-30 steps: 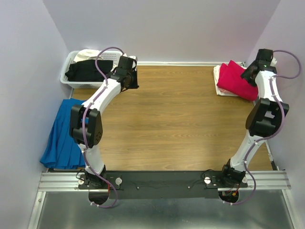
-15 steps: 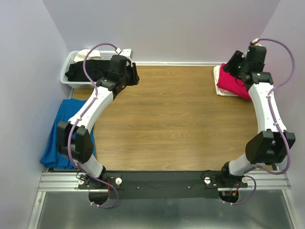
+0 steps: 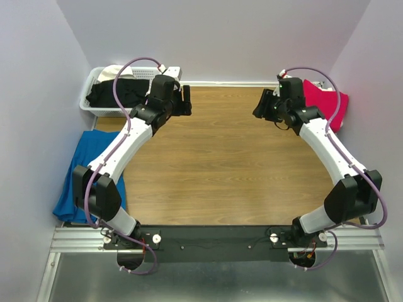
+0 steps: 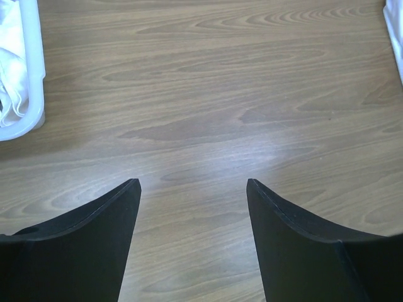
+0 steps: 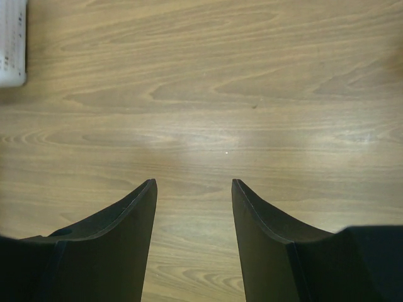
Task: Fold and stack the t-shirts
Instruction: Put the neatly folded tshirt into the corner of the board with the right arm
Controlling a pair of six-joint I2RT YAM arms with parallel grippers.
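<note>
Just beside the basket [image 3: 88,91], on its open-worktop side, the left tool [image 4: 192,181] hovers spread wide and empty. The right tool [image 5: 193,180] is well apart from the basket, also open with nothing in it. A black tee [image 3: 116,93] and a cream tee [image 3: 116,71] sit in the basket, and the red tee [image 3: 322,100] is way across from it. My guess is the black one's next: pinch one edge, lift it clear of the basket wall, spread it flat on the bare worktop [image 3: 220,163]. Can't tell how many tees the basket holds. The right arm covers part of the red one. The blue cloth [image 3: 82,170] in front of the basket, tee or not? No idea.
</note>
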